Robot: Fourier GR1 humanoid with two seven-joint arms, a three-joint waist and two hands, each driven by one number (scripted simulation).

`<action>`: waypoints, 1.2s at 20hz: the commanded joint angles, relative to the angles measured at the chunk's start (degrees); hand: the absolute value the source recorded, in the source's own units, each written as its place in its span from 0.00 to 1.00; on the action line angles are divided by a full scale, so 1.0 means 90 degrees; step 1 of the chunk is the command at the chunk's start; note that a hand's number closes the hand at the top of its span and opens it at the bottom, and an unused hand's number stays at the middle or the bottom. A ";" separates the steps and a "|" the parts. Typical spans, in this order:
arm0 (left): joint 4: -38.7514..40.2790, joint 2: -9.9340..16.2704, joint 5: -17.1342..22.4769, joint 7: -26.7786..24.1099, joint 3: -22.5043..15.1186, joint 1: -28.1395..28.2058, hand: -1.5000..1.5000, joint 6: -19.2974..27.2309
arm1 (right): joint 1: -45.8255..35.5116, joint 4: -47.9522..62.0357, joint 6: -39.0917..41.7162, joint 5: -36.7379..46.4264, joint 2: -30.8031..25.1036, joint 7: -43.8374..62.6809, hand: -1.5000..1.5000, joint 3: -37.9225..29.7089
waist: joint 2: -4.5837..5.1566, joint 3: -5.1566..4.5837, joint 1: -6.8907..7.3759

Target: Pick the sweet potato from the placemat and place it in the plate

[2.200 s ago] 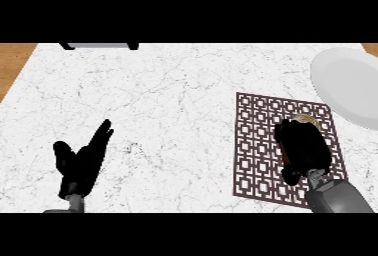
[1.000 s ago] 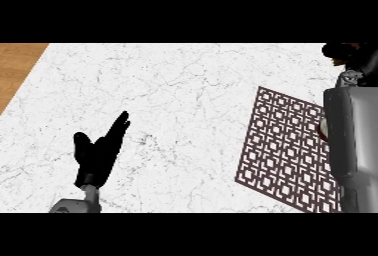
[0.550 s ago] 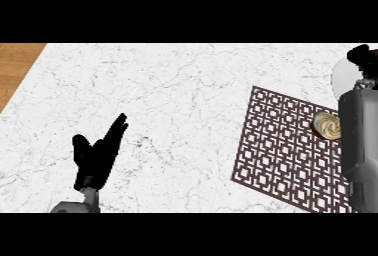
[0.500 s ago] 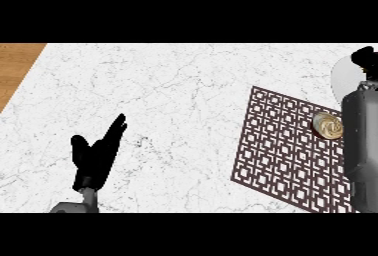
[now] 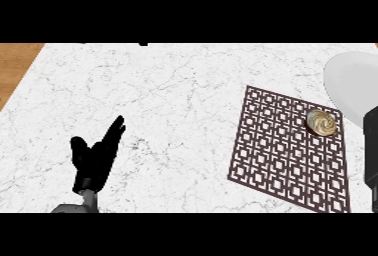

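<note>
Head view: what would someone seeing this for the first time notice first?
The dark lattice placemat at the right of the marble counter, with the small round sweet potato lying near its upper right edge. Just beyond it, the white plate sits at the right edge. At lower left, the left hand rests open, fingers up.

Kitchen, white marble counter (image 5: pixel 184 85), patterned placemat (image 5: pixel 284 155), white plate (image 5: pixel 353 85), wooden floor (image 5: pixel 16 65)

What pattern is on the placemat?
Dark brown lattice of open squares on the placemat, seen in the head view.
</note>
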 commanded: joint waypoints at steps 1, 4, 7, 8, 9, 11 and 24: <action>0.0240 -0.0005 0.0143 0.0188 0.0084 -0.0110 0.50 -0.0095 | -0.0017 0.1024 -0.1185 -0.0206 -0.0525 0.0192 1.00 -0.0368 | -0.0002 -0.0032 -0.0080; 0.0199 -0.0039 0.0125 0.0043 0.0051 0.0131 0.50 -0.0098 | -0.0229 0.1502 -0.1421 -0.0467 -0.0892 -0.0004 1.00 -0.0511 | -0.0026 -0.0032 -0.0068; 0.0444 -0.0046 0.0043 -0.0290 0.0075 0.0198 0.50 -0.0101 | -0.0189 0.2005 -0.0894 -0.1345 -0.0892 0.0024 1.00 -0.1083 | 0.0005 -0.0019 -0.0111; 0.0210 0.0031 0.0148 0.0011 0.0101 0.0096 0.50 -0.0168 | -0.0388 0.2387 -0.0191 -0.1183 -0.1120 0.0020 0.00 -0.1088 | 0.0017 -0.0020 -0.0009; 0.0061 -0.0030 0.0153 0.0135 0.0068 0.0053 0.50 -0.0098 | -0.0428 0.2618 0.0001 -0.1484 -0.1172 -0.0186 0.00 -0.1147 | 0.0006 -0.0010 -0.0017; 0.0170 0.0022 0.0057 -0.0001 0.0033 0.0154 0.50 -0.0135 | -0.0402 0.2932 -0.0106 -0.2107 -0.1349 -0.0809 0.00 -0.1266 | 0.0002 0.0006 -0.0068; 0.0358 -0.0099 0.0134 -0.0097 0.0141 0.0089 0.50 -0.0114 | -0.0410 0.2133 -0.2045 -0.4671 -0.0851 -0.4291 0.00 -0.1472 | -0.0053 0.0007 -0.0192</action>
